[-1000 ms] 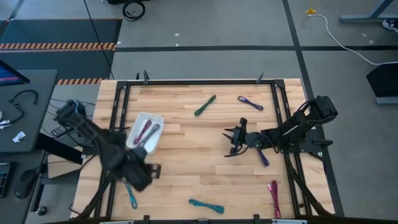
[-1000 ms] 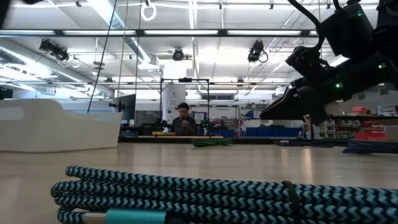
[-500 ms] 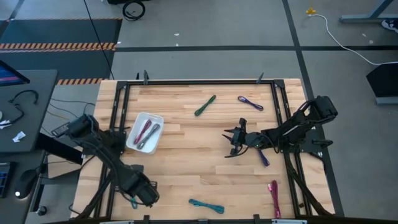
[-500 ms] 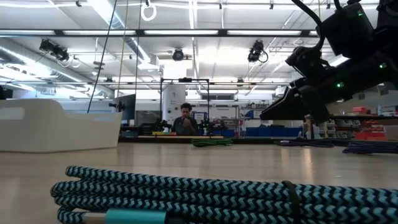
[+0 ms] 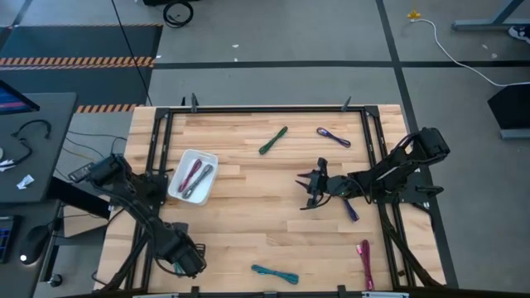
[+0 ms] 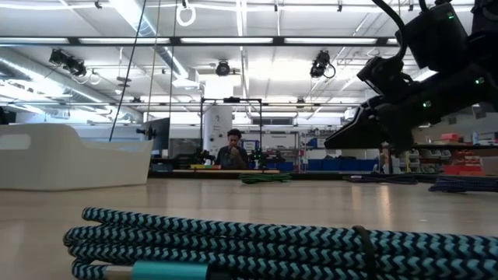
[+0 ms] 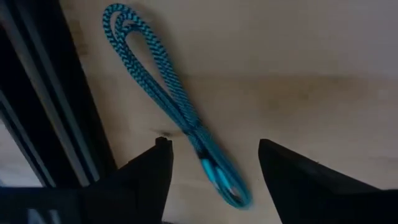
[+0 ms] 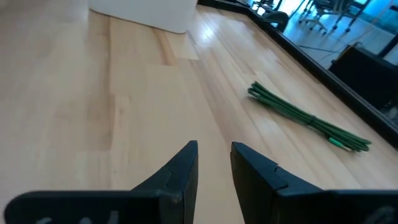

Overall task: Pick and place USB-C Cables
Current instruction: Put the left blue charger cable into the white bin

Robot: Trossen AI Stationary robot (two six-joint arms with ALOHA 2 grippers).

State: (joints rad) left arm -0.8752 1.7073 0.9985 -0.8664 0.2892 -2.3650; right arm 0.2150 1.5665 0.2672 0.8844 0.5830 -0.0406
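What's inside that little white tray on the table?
The white tray holds two folded cables, a maroon-pink cable and a grey cable. Anything beneath them is hidden.

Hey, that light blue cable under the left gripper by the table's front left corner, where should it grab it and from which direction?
Grip the light blue cable at its straight middle, where the two braided strands run side by side, not at the open loop or the connector end. Come straight down from above, since it lies flat on the table, with the left gripper fingers astride its length. They are open and the cable's connector end already lies between them.
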